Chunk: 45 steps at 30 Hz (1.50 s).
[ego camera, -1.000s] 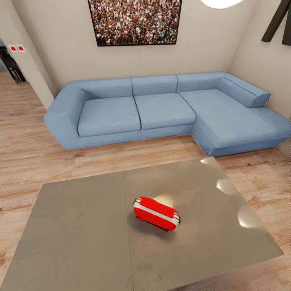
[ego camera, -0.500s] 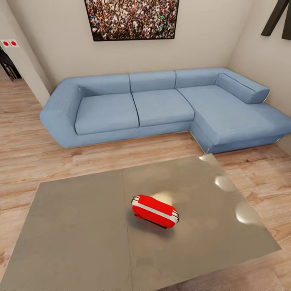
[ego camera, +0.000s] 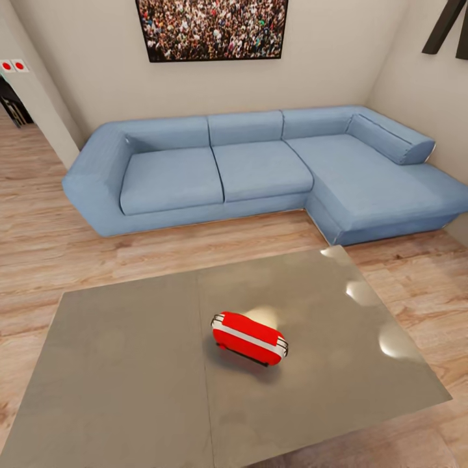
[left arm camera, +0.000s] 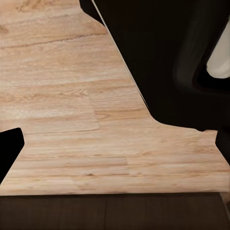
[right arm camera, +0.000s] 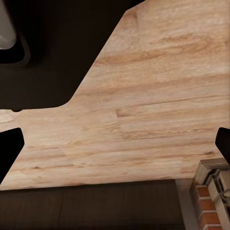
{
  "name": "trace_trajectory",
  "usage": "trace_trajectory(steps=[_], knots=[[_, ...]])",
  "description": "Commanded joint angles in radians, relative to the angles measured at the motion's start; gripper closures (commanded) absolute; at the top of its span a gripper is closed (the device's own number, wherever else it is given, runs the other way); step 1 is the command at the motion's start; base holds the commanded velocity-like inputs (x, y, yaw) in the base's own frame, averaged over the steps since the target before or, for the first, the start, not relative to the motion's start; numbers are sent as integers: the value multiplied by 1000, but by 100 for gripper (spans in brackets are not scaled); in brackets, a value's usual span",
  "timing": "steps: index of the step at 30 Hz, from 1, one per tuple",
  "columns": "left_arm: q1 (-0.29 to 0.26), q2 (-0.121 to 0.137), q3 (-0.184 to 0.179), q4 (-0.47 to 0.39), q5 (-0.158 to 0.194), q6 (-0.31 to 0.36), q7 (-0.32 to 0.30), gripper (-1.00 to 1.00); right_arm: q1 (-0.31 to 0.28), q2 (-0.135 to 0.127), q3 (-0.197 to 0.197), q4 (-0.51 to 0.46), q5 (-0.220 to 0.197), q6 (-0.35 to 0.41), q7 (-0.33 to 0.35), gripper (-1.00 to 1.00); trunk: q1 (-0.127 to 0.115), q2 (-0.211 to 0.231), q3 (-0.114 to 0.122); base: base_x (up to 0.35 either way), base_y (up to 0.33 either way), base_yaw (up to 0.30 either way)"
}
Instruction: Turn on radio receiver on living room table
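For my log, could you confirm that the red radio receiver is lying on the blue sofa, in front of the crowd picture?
Not quite: the head view shows the radio receiver lying on the grey table, not on the blue sofa, which stands beyond it under the crowd picture.

**A red radio on a shiny grey table**

The big, low, square table with a shiny grey top (ego camera: 130, 364) stands on the light wood floor (ego camera: 39, 247). A small red radio with a white stripe (ego camera: 249, 337) lies near the table's middle, just beside its seam.
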Motion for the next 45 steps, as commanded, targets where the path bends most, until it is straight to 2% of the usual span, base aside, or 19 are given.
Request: trace_trajectory(steps=[1,33,45], knots=[[0,0,0,0,0,0,0,-100,0,0,0,0,0,0,0,-100,0,0,-2,0,0,0],[0,0,0,0,0,0,0,-100,0,0,0,0,0,2,0,-100,0,0,-52,0,0,0],[0,0,0,0,0,-1,0,-100,0,0,0,0,0,1,1,-100,0,0,-55,0,0,0]])
